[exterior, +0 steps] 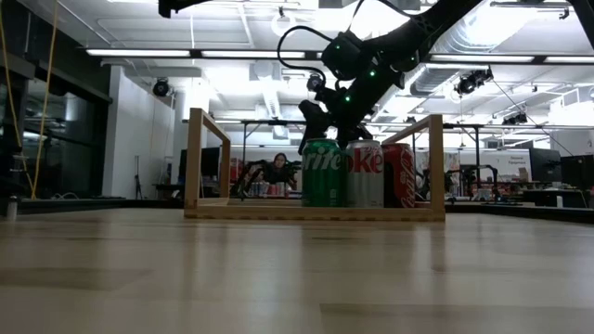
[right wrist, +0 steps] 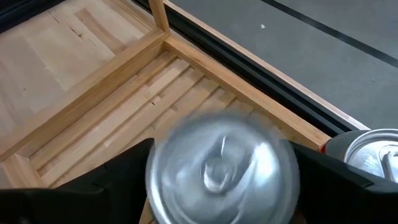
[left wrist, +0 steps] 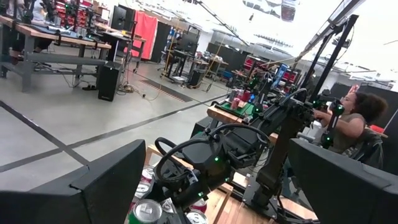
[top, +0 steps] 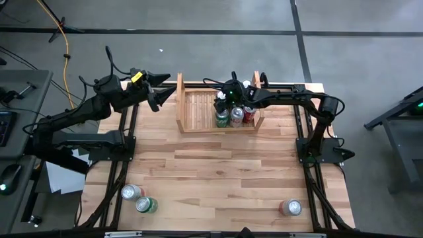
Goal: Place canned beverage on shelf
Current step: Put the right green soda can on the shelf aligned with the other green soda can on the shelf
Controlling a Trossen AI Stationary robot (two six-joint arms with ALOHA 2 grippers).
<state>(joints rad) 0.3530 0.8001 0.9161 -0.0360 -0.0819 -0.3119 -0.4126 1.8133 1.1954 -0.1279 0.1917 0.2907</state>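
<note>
Right gripper point(top: 225, 106): fingers straddle the can behind the green Sprite can point(exterior: 323, 173) on the shelf point(top: 192, 109); grasp uncertain. Withdraw crookedly and you topple it against the Diet Coke can point(exterior: 365, 174). Left gripper point(top: 156, 89): released.

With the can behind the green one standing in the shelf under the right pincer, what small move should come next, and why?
Probably lift the right pincer straight up off the can behind the green one. The green can stands upright on the shelf beside the silver can and red can, and the fingers look spread either side of the top of the can behind it. A straight lift seems least likely to tip its neighbours. The left pincer waits open beside the shelf.
</note>
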